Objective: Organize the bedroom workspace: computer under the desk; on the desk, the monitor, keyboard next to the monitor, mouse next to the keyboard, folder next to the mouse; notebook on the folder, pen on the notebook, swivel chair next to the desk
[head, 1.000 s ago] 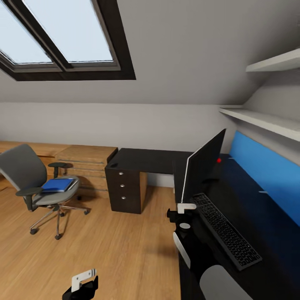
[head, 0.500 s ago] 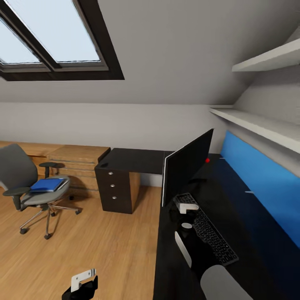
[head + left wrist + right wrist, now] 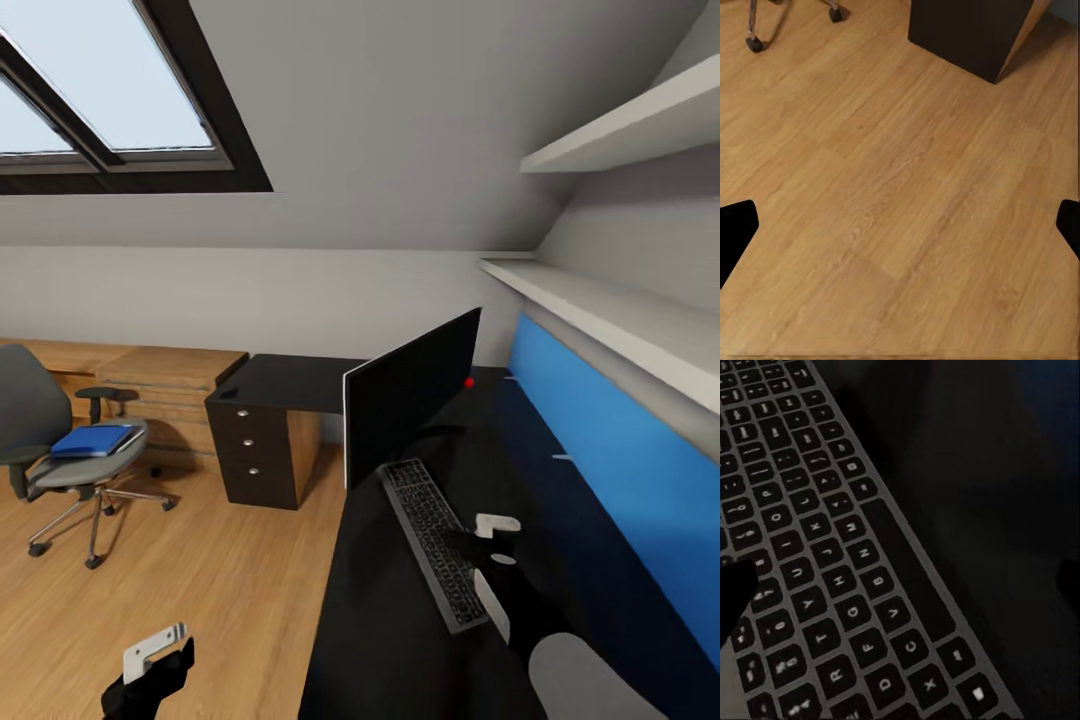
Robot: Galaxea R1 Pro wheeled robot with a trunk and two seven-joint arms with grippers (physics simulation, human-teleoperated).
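Black fingertips of the left tool (image 3: 900, 225) stand spread at both frame edges of its wrist view, over bare wood floor (image 3: 892, 187). Right tool (image 3: 900, 577) hangs parted, empty, above the keyboard (image 3: 817, 562); key legends are readable there. Head view: keyboard lies on the desk (image 3: 400, 620), before the monitor (image 3: 410, 395). Farther left, the folder (image 3: 92, 440) rests on the swivel chair (image 3: 70, 465) under a skylight (image 3: 100, 90).

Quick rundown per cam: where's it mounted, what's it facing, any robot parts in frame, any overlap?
Head: on the head, facing the desk, monitor, keyboard and chair; both arms low in frame.
Left wrist: near the left gripper, facing floor; dark fingers at the edges.
Right wrist: near the right gripper, close on the keyboard.
Shared: keyboard in head and right wrist.
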